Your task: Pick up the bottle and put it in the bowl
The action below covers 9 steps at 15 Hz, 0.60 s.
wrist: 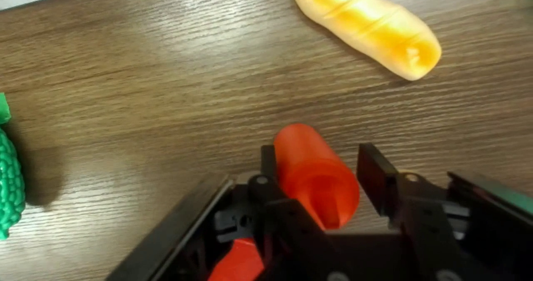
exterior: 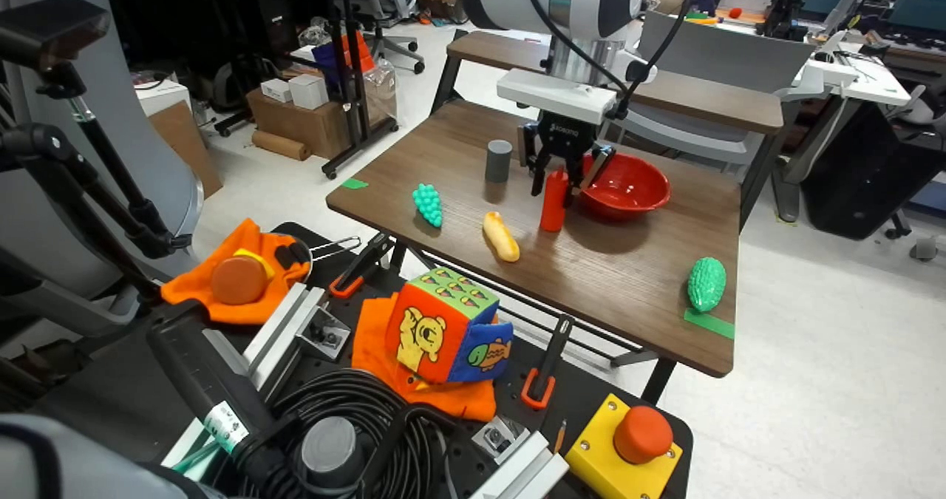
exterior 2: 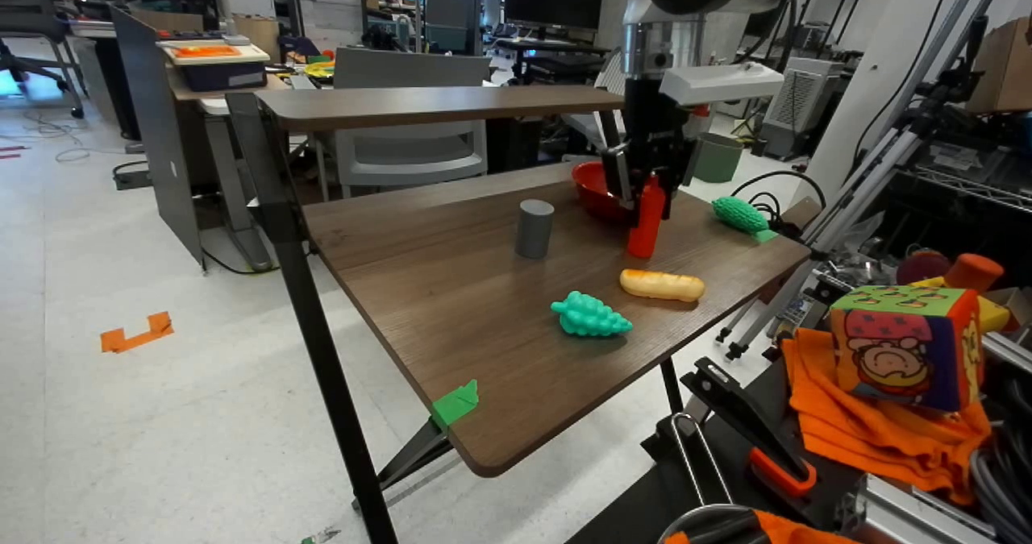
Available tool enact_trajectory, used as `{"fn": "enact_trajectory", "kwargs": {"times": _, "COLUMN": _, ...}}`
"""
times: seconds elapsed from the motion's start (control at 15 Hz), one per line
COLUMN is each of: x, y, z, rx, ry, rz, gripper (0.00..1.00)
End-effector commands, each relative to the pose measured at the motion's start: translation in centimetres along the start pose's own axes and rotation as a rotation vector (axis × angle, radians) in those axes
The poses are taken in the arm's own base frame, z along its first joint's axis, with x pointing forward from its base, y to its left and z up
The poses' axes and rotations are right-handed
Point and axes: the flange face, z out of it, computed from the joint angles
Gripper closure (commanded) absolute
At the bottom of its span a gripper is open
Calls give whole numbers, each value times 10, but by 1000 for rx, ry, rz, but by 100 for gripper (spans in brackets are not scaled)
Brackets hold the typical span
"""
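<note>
The red-orange bottle stands upright on the table in both exterior views [exterior: 553, 211] [exterior 2: 644, 234]. It also shows from above in the wrist view [wrist: 306, 152]. My gripper [exterior: 554, 188] is open and points down with its fingers on either side of the bottle's upper part. In the wrist view the gripper [wrist: 318, 164] has its left finger against or very near the bottle, and a gap shows at the right finger. The red bowl [exterior: 637, 188] sits right beside the bottle, partly behind the gripper. In the wrist view only a small piece of the bowl [wrist: 239, 262] shows.
On the wooden table [exterior 2: 419, 286] are a dark grey cylinder [exterior: 499, 160], a yellow-orange bread piece [exterior: 501, 237], a teal grape cluster [exterior: 428, 205] and a green corn-like item [exterior: 707, 284]. A raised shelf [exterior 2: 435, 105] runs along the table's back.
</note>
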Motion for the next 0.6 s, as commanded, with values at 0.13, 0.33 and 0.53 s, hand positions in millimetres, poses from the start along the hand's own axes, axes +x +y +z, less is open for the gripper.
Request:
{"fn": "enact_trajectory", "kwargs": {"times": 0.13, "x": 11, "y": -10, "z": -15, "rx": -9, "ry": -59, "rz": -35, "gripper": 87}}
{"fn": "enact_trajectory", "kwargs": {"times": 0.33, "x": 9, "y": -11, "z": -43, "rx": 9, "ry": -40, "rz": -58, "gripper": 87}}
{"fn": "enact_trajectory", "kwargs": {"times": 0.53, "x": 9, "y": -2, "z": -80, "rx": 55, "ry": -5, "rz": -57, "gripper": 87}}
